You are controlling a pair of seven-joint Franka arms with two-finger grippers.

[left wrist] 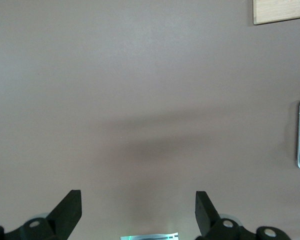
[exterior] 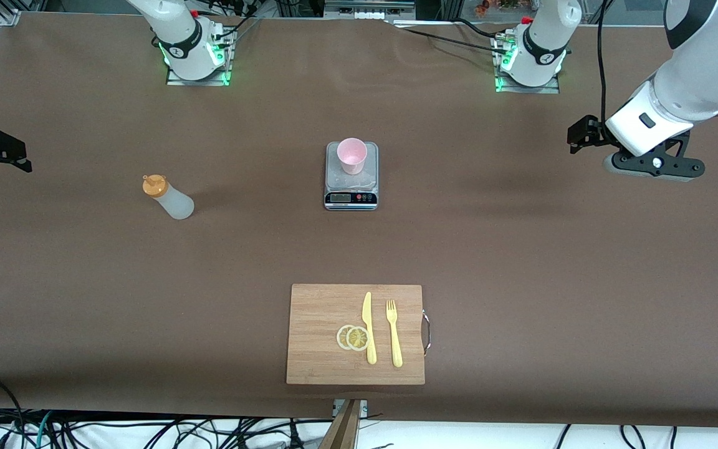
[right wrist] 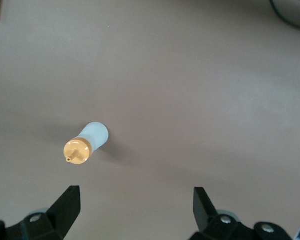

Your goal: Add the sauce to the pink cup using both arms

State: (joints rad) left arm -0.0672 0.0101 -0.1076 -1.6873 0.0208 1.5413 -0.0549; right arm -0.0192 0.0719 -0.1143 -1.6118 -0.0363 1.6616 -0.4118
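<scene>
Hovering wide open over bare worktop (exterior: 85, 299) at opposite ends, left hand (left wrist: 138, 210) and right hand (right wrist: 136, 207) hold nothing. Sauce bottle (exterior: 169, 196) stands toward the right arm's end; pink cup (exterior: 352, 155) sits on the kitchen scale (exterior: 351, 187) mid-worktop.

A brown-covered table (exterior: 521, 262) fills the frame, evenly lit. Black cables (exterior: 147, 430) tangle along the white floor strip at the bottom edge; metal framing (exterior: 10, 15) shows upper left.

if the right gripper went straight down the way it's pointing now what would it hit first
Probably bare brown table. The right gripper is open and points down at it; the translucent squeeze bottle with orange cap stands off to one side.
</scene>
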